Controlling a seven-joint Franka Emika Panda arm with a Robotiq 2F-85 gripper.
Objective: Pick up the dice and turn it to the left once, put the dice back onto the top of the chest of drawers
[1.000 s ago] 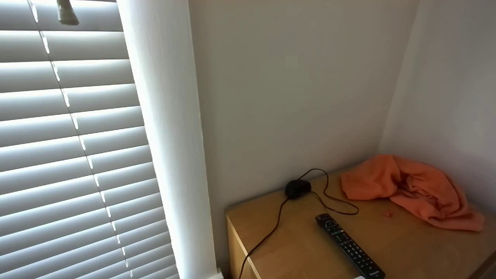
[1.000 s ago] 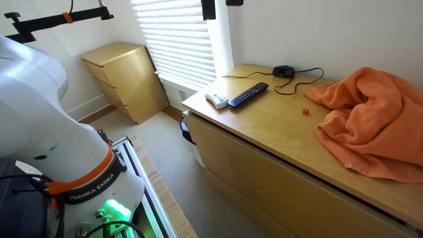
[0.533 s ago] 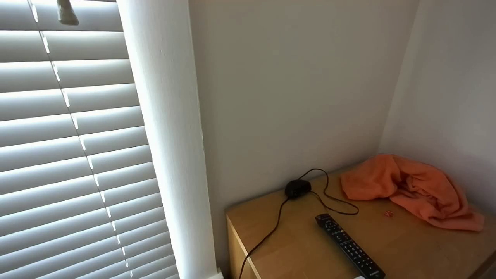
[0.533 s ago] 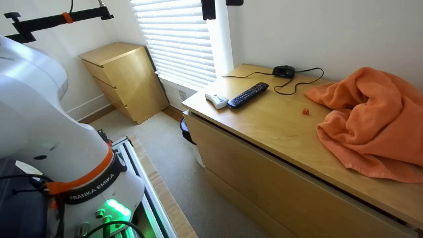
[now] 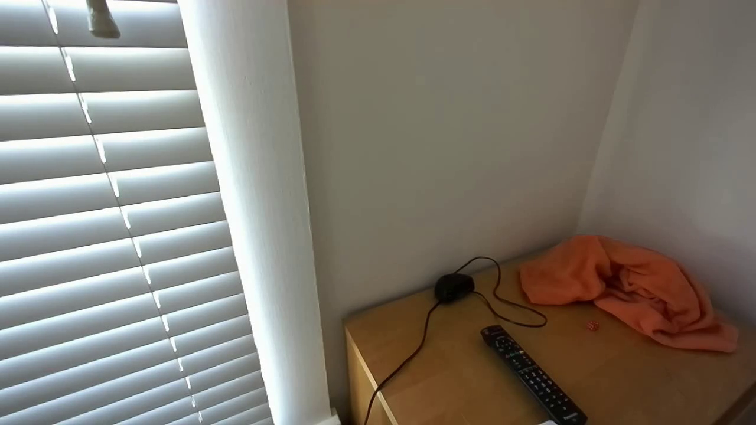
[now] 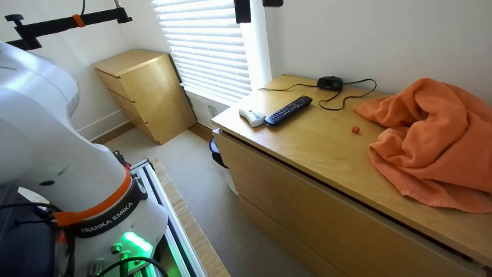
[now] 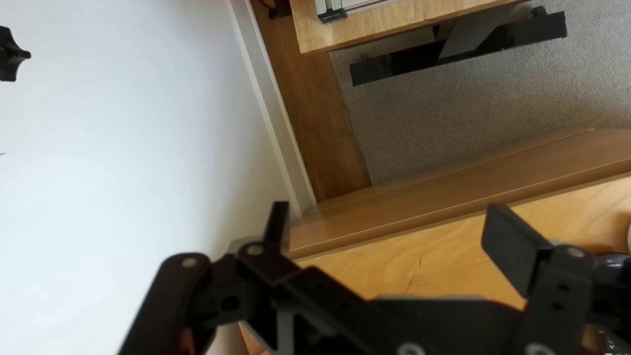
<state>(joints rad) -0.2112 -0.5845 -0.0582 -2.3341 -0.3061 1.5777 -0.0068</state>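
Note:
The dice is a small orange-red piece on top of the chest of drawers. It shows in both exterior views (image 5: pixel 593 325) (image 6: pixel 355 130), just beside the orange cloth. It does not show in the wrist view. The light tan chest of drawers shows in both exterior views (image 5: pixel 655 392) (image 6: pixel 315 142) and in the wrist view (image 7: pixel 453 251). My gripper (image 7: pixel 387 224) is open and empty in the wrist view, above the chest's front edge. Two black parts at the top edge of an exterior view (image 6: pixel 257 7) look like its fingertips, well above the chest top.
An orange cloth (image 6: pixel 442 134) lies crumpled next to the dice. A black remote (image 6: pixel 289 110), a white controller (image 6: pixel 252 117) and a black device (image 6: pixel 329 83) with a cord lie on the chest top. Another tan drawer unit (image 6: pixel 161 96) stands by the window. Walls border the chest.

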